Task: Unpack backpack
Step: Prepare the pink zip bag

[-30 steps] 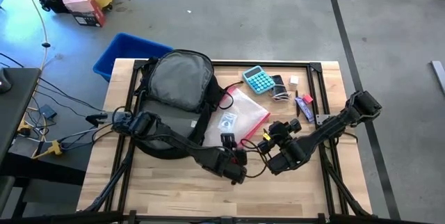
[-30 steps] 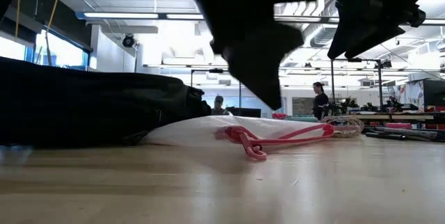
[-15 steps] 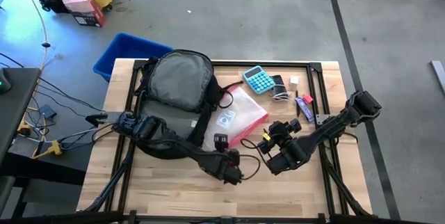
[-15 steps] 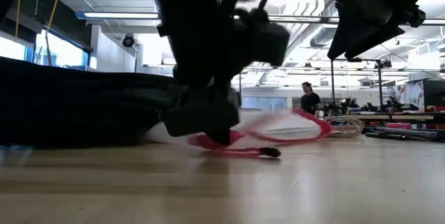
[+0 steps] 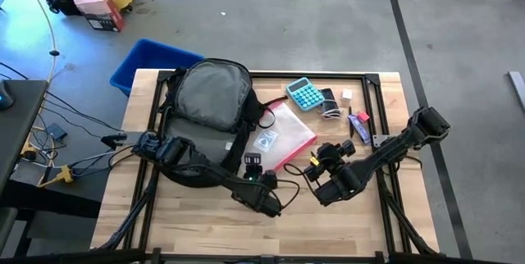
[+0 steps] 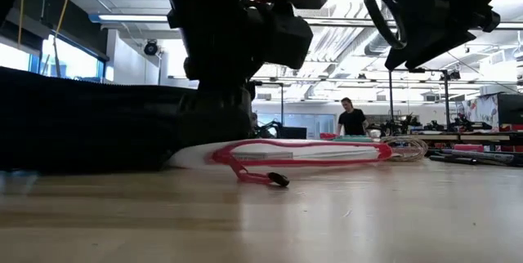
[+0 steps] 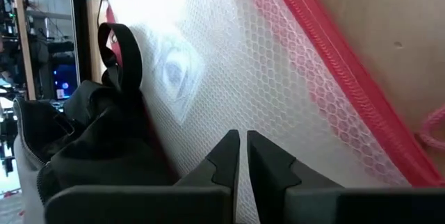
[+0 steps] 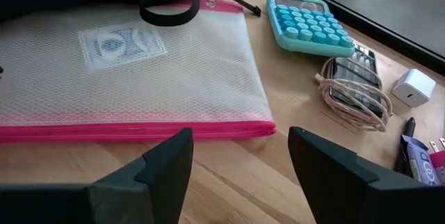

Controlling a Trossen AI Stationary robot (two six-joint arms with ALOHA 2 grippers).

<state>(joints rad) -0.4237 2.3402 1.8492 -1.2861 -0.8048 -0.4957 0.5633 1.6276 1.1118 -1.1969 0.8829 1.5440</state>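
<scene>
Black, pink and teal on pale wood

The backpack point(image 5: 209, 100) was black with a grey back panel; the mesh pouch point(image 8: 139, 78) was clear white honeycomb edged in pink, with a pale blue card inside; the calculator point(image 8: 306, 22) was teal; the charger point(image 8: 415, 87) white; the bin point(image 5: 148, 59) blue; the table point(image 5: 197, 231) light wood

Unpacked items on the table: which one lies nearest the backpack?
The pink-edged mesh pouch, lying against the backpack; the teal calculator sits farther off.

Backpack point(image 6: 82, 124) partly covered by left arm.
</scene>
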